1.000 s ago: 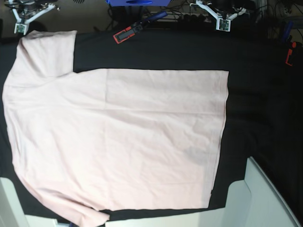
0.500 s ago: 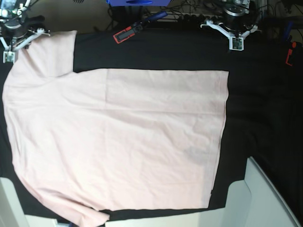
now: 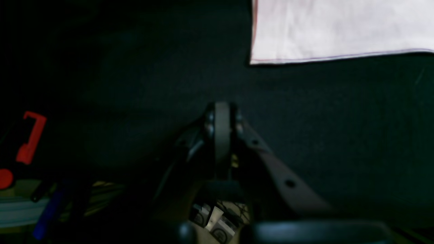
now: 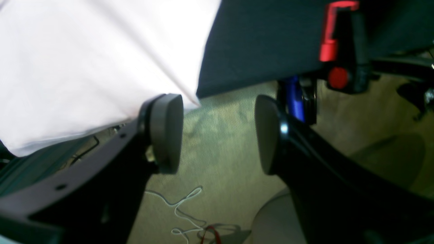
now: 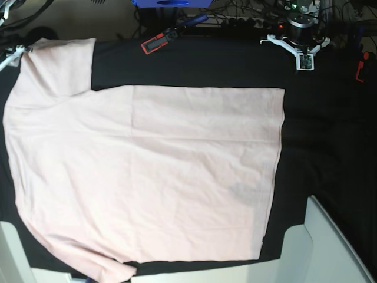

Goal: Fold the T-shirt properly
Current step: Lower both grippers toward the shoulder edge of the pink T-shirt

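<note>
While the T-shirt lies spread flat, plain side up, across the black-covered desk, the left hand hangs pinched together over bare cloth just off the hem corner. Right hand gapes wide and empty at the sleeve edge, past the desk's border.

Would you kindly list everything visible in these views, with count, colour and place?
T-shirt: one, pale pink, spread flat across the table, sleeves at the base view's left.
Table cloth: one, black, under the shirt.
Clamps: two seen, red and black, one at the far table edge, one at the right edge.
White panels: two, at the base view's lower left and lower right corners.
Carpet: beige, below the table edge.
Left pincer: shut, over bare cloth, near the shirt's hem corner.
Right pincer: open, off the table edge beside the sleeve.
</note>
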Action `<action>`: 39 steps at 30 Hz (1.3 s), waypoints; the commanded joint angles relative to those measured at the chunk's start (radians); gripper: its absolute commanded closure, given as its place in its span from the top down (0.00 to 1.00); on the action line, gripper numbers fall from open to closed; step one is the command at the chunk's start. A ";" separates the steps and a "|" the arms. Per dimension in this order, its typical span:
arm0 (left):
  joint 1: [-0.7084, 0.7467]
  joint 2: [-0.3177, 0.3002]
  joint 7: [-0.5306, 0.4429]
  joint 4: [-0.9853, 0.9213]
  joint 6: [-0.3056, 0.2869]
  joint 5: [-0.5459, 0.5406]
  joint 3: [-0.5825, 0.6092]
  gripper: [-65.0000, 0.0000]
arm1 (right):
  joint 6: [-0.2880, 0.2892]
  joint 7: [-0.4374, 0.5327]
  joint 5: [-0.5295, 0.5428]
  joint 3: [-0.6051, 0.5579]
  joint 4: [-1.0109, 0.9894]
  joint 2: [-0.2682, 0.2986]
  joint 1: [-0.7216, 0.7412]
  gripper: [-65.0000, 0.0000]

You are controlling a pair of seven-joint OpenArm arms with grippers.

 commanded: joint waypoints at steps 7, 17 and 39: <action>0.002 -0.006 -0.021 0.015 0.007 0.006 -0.003 0.00 | 0.002 -0.036 0.096 0.041 -0.093 0.050 0.037 0.59; -0.007 -0.006 -0.021 0.009 0.007 0.006 -0.001 0.00 | 0.002 -0.049 0.235 0.136 -0.260 0.092 0.094 0.59; -0.012 -0.001 -0.021 0.007 0.007 0.006 -0.001 0.00 | 0.002 -0.194 0.472 0.232 -0.441 0.168 0.140 0.59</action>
